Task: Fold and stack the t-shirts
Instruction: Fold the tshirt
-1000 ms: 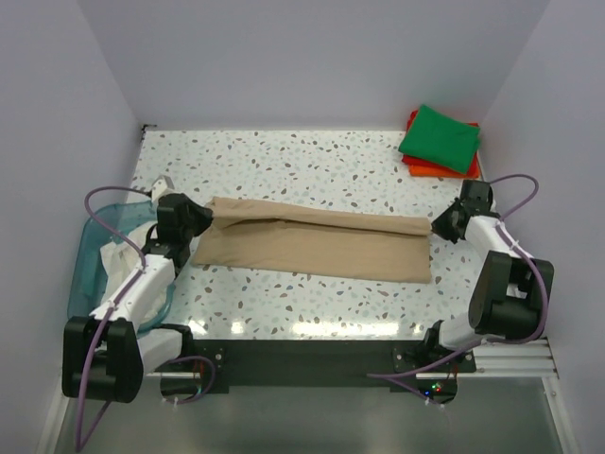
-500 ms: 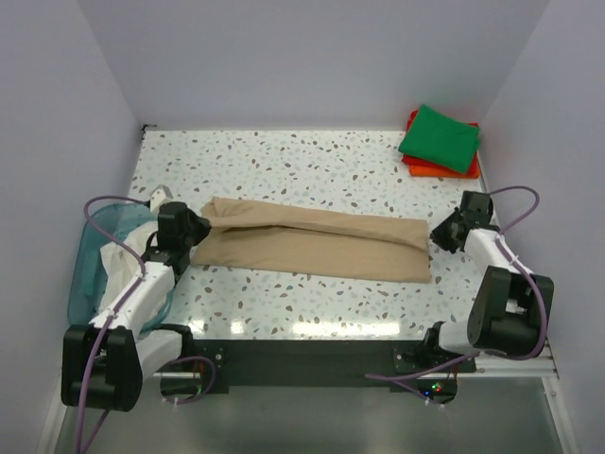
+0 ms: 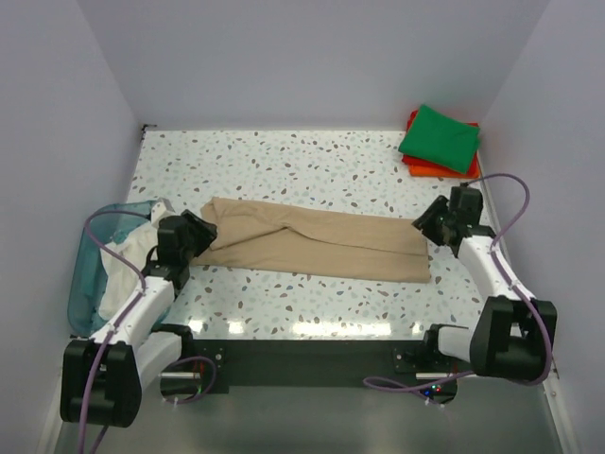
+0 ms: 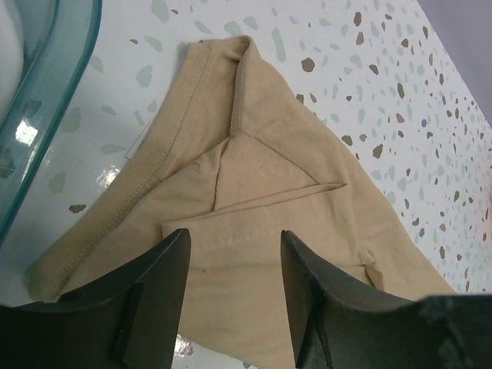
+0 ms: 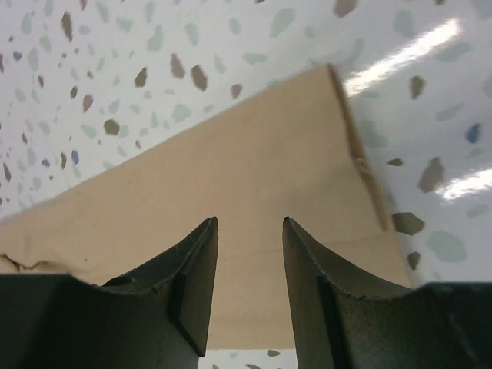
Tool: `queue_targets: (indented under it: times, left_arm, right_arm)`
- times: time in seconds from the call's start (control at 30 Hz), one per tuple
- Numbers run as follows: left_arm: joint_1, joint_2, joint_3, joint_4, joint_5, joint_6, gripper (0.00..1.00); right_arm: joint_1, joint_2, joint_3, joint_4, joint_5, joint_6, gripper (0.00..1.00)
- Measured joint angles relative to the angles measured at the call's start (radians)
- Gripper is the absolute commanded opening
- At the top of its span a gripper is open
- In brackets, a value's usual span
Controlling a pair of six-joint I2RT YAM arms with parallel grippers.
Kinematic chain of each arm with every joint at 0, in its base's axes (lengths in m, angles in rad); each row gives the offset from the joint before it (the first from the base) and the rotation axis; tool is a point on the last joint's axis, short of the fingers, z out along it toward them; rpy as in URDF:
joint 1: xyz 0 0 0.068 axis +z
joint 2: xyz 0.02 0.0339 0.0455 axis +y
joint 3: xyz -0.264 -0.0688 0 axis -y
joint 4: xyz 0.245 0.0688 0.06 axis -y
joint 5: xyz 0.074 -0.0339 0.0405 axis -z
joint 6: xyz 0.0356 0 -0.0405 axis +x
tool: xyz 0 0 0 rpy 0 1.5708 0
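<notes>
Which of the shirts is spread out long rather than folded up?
The tan shirt, stretched out in the middle; the green shirt sits folded atop the orange shirt.

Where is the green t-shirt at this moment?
In the top external view, the green t-shirt lies folded on top of the orange-red t-shirt at the far right corner of the table, beyond the right gripper.

Beyond the right end of the tan shirt [image 3: 312, 244], the green shirt [image 3: 440, 138] covers all but a rim of the orange-red shirt [image 3: 430, 171]. Left of the tan shirt, the left arm [image 3: 142, 298] hides part of the white shirt [image 3: 112, 282] in the basket [image 3: 80, 274]. Both wrist views crop the tan shirt.
</notes>
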Motion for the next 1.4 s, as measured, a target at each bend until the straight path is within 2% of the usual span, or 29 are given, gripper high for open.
queue_targets:
  times: [0.2,0.33,0.5,0.97,1.23,1.4]
  left_arm:
    - [-0.003,0.120,0.049,0.011,0.002,-0.001,0.48]
    - [-0.029,0.238,0.148,0.009,-0.012,0.000,0.45]
    - [-0.060,0.380,0.259,0.017,-0.013,-0.002,0.35]
    - [-0.068,0.717,0.463,-0.013,-0.013,-0.045,0.28]
    - [-0.068,0.894,0.657,-0.053,-0.011,-0.051,0.27]
    - [-0.068,1.016,0.829,-0.085,-0.011,-0.040,0.29]
  right_arm:
    - [0.209,0.086,0.082,0.008,0.014,-0.015,0.43]
    - [0.278,0.180,0.122,0.028,0.016,-0.028,0.43]
    - [0.346,0.282,0.168,0.035,0.034,-0.051,0.43]
    - [0.362,0.377,0.182,0.022,0.188,-0.084,0.43]
    - [0.362,0.379,0.139,0.025,0.210,-0.063,0.44]
    - [0.381,0.349,0.095,0.053,0.183,-0.031,0.44]
